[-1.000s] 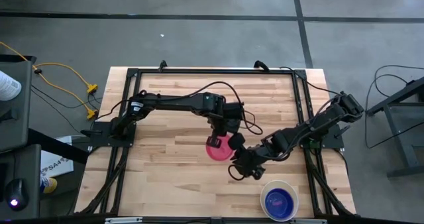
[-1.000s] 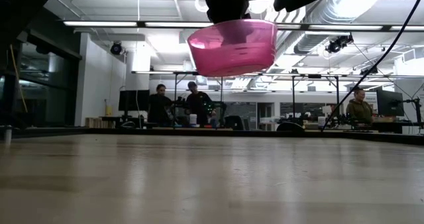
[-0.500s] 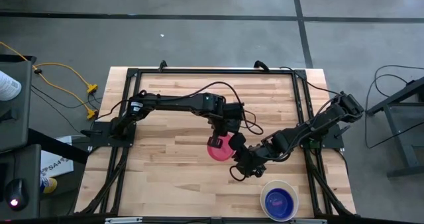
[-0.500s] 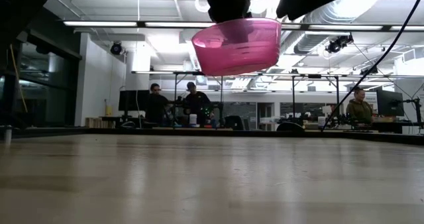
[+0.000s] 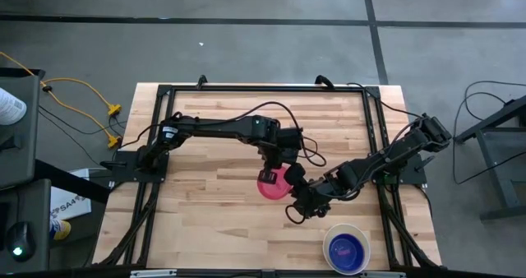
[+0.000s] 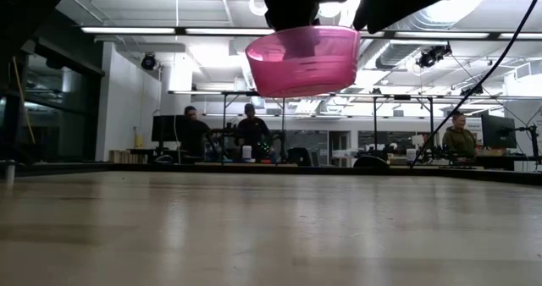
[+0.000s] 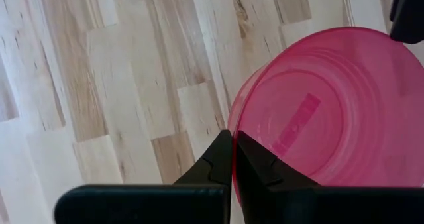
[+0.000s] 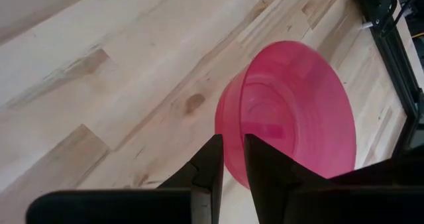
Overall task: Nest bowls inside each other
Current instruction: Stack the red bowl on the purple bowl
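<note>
Pinkish-red and translucent, the small bowl [image 5: 269, 184] hangs in the air above the middle of the wooden tabletop [image 5: 205, 204]; the low view shows it upright and well clear of the wood [image 6: 302, 60]. The left end effector [image 7: 232, 159] has it: the two dark fingers are pressed together on the bowl's rim, one on each side of the thin wall. The right end effector [image 8: 228, 159] is at the same bowl from the opposite side. Its fingers stand a narrow gap apart with the rim just in front of them, and I cannot tell whether they grip the rim or only straddle it. Seen from above, the two end effectors meet over the bowl.

The white bowl [image 5: 346, 249] sits on the tabletop well apart from the pinkish-red bowl, close to the near edge on the right arm's side, with the blue bowl [image 5: 346, 247] nested inside it.

Beyond the tabletop, the low view shows people [image 6: 251, 130] at desks in the room behind.
</note>
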`<action>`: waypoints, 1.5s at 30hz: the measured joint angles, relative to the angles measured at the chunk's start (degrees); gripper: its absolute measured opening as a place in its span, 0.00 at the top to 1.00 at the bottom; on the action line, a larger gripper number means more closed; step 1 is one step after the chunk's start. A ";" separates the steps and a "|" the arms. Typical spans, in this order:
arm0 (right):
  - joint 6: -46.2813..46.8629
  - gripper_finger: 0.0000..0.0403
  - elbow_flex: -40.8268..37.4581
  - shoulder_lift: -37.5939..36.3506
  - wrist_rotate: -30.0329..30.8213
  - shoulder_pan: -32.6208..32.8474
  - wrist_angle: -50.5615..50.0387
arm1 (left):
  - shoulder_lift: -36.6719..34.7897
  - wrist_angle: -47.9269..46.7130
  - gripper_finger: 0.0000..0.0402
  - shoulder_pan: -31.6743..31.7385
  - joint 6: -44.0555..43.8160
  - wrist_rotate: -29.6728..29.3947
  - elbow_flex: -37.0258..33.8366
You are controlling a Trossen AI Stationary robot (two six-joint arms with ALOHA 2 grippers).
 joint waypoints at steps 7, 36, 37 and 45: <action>-0.85 0.86 0.00 0.00 0.06 0.00 -0.27 | 0.02 -0.36 1.00 -0.02 -0.85 0.01 0.00; 1.36 0.86 0.07 -0.02 -2.28 0.86 1.39 | 0.02 -2.06 1.00 0.70 -4.63 -2.57 0.57; 1.36 0.86 0.07 -0.02 -2.01 0.87 1.43 | 0.02 -2.08 1.00 1.01 -4.99 -2.57 0.57; 1.30 0.86 0.07 -0.02 -1.29 0.94 1.48 | 0.02 -1.95 1.00 2.28 -7.28 -4.42 0.59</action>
